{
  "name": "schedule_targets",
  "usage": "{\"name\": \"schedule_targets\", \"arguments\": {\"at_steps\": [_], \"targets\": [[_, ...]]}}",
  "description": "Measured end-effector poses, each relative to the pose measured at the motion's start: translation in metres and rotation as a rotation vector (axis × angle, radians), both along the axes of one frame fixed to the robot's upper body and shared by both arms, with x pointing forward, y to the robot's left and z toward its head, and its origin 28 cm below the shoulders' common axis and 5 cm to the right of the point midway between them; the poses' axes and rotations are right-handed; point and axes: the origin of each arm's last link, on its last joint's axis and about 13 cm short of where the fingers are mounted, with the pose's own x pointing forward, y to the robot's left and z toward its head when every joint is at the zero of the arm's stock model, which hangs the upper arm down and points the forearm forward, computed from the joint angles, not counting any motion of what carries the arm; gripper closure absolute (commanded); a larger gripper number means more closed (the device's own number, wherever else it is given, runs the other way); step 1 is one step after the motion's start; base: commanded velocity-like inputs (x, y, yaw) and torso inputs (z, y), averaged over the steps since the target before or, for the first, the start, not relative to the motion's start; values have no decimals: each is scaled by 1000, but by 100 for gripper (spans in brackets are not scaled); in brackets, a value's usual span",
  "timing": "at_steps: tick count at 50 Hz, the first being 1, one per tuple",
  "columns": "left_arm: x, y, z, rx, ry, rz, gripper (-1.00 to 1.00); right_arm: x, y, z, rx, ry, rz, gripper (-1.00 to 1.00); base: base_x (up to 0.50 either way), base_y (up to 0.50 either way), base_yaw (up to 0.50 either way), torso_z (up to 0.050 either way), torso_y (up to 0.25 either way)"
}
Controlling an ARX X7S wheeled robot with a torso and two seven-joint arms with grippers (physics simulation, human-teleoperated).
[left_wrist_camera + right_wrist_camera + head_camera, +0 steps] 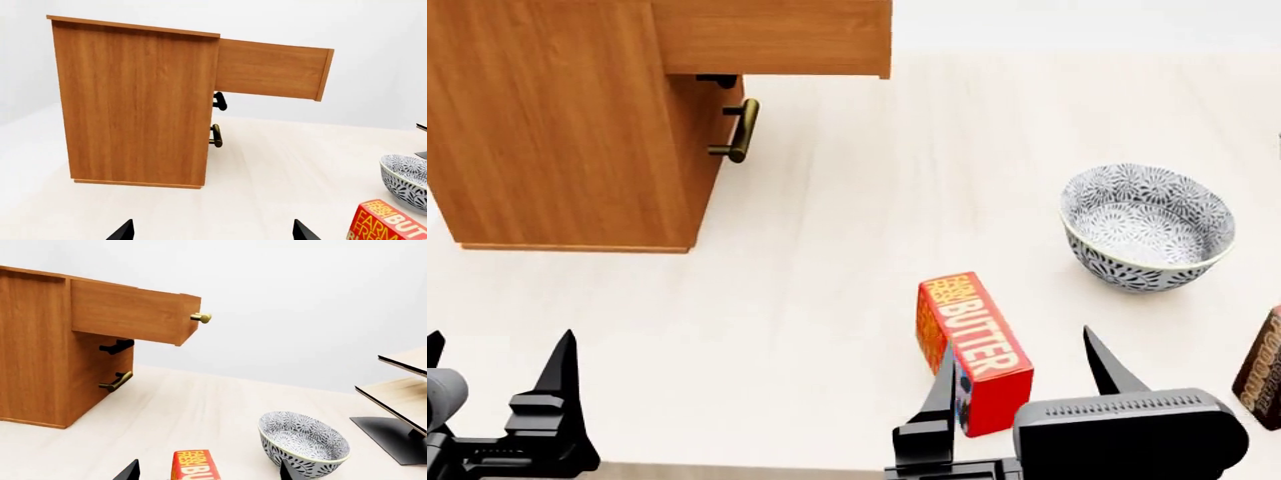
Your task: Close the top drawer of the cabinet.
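Observation:
The orange-brown wood-grain cabinet (pixel 561 120) stands at the far left of the pale table. Its top drawer (pixel 774 36) is pulled far out to the right; it also shows in the left wrist view (pixel 270 68) and in the right wrist view (pixel 127 311), where a brass handle (pixel 201 317) sticks out of its front. Lower brass and dark handles (pixel 738 130) show under it. My left gripper (pixel 494 395) is open and empty at the near left edge, far from the cabinet. My right gripper (pixel 1025 385) is open and empty, low at the near edge, just short of a red butter box.
A red butter box (pixel 974 350) lies in front of my right gripper. A patterned bowl (pixel 1148 227) stands at the right. A dark brown box (pixel 1261 370) is at the right edge. Pale slanted panels on a dark base (pixel 400 405) stand at the far right.

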Motion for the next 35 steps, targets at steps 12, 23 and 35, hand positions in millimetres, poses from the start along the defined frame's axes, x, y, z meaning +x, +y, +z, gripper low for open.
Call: {"name": "schedule_targets", "arguments": {"at_steps": [12,23,35], "targets": [[0,0,0,1,-4,4,-100,0,0,-1,-2,1,1,-100,7,500,0,0,0],[0,0,-1,4,-8,5,-100,-1,0,-2,2,0,5,-100,7,500,0,0,0],[0,0,-1,6,-11,5,-100,-2,0,-4,4,1,11,-100,15,500,0,0,0]]}}
